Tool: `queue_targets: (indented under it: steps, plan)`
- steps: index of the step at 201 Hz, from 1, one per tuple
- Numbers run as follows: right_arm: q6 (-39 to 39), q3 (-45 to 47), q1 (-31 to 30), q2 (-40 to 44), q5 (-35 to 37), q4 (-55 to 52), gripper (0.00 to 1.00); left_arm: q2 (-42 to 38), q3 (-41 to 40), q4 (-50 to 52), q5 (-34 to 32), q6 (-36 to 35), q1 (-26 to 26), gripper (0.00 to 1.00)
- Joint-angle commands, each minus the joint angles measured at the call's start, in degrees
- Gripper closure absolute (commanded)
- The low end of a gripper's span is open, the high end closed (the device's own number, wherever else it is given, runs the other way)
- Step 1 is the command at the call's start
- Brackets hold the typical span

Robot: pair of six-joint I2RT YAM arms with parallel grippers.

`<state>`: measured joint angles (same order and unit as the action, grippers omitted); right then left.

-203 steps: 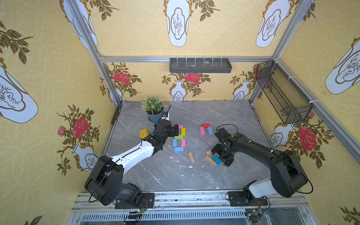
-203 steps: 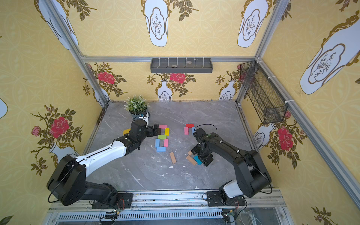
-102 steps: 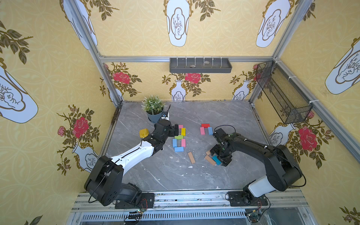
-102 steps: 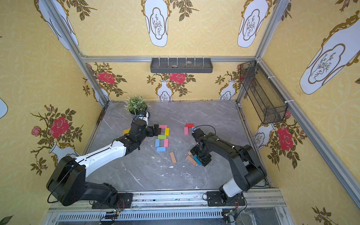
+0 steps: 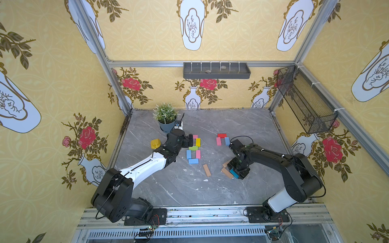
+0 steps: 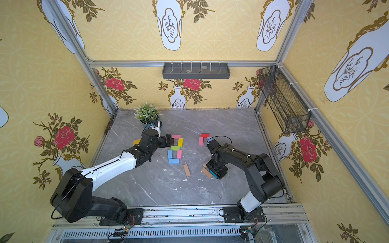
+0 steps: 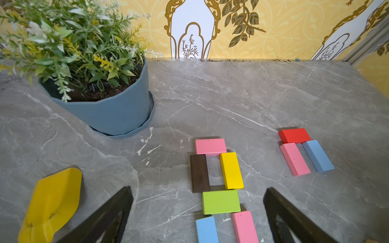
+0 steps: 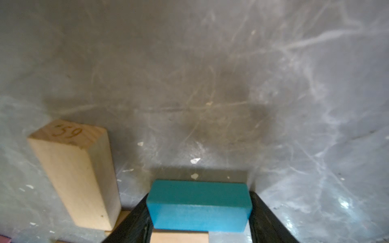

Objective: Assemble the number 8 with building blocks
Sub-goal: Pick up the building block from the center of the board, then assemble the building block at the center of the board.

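Coloured building blocks lie flat in a partial figure: pink (image 7: 210, 146), dark brown (image 7: 199, 173), yellow (image 7: 231, 170), green (image 5: 193, 148), then blue (image 5: 188, 154) and pink (image 5: 198, 154), with another blue (image 5: 193, 161) below. My left gripper (image 5: 190, 140) hovers wide open at the figure's upper left, holding nothing. To the right sit red (image 5: 221, 135), pink (image 5: 218, 141) and blue (image 5: 227, 141) blocks. My right gripper (image 8: 199, 199) is shut on a teal block (image 8: 199, 204) by its two ends, low over tan blocks (image 5: 227, 173). One more tan block (image 5: 206, 170) lies apart.
A potted plant (image 5: 166, 117) stands at the back left, just behind my left wrist. A yellow scoop-shaped toy (image 5: 155, 143) lies left of my left arm. Another tan block (image 8: 77, 174) lies close beside the teal one. A wire basket (image 5: 305, 105) hangs on the right wall.
My right gripper's jaws have drawn in onto the ends of the teal block, and the right arm has shifted slightly. The left arm has not moved.
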<state>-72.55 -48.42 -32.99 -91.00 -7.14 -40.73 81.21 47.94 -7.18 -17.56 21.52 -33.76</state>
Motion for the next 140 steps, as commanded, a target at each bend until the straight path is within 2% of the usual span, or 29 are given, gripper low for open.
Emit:
queue_targets:
  steps: [1, 51, 92, 115, 140]
  plan:
    - [0.9, 0.5, -0.1, -0.6, -0.1, 1.4, 0.35, 0.2, -0.2, -0.3, -0.3, 0.0, 0.1, 0.0]
    - [7.2, -1.0, 0.0, 3.5, 1.8, 0.1, 0.42, 0.3, -0.1, -0.3, -0.2, 0.0, 0.1, 0.0]
    - [21.7, -8.6, 0.8, 7.6, 4.1, -3.0, 0.43, 0.0, -0.2, -0.2, -0.3, 0.0, 0.1, 0.0]
    - [31.6, -15.4, 1.2, 5.0, 4.4, -5.4, 0.43, -0.2, -0.3, -0.1, -0.4, 0.0, 0.1, 0.0]
    - [39.0, -22.0, 1.6, -1.8, 4.9, -8.3, 0.43, -0.6, -0.5, -0.1, -0.7, 0.0, 0.1, 0.0]
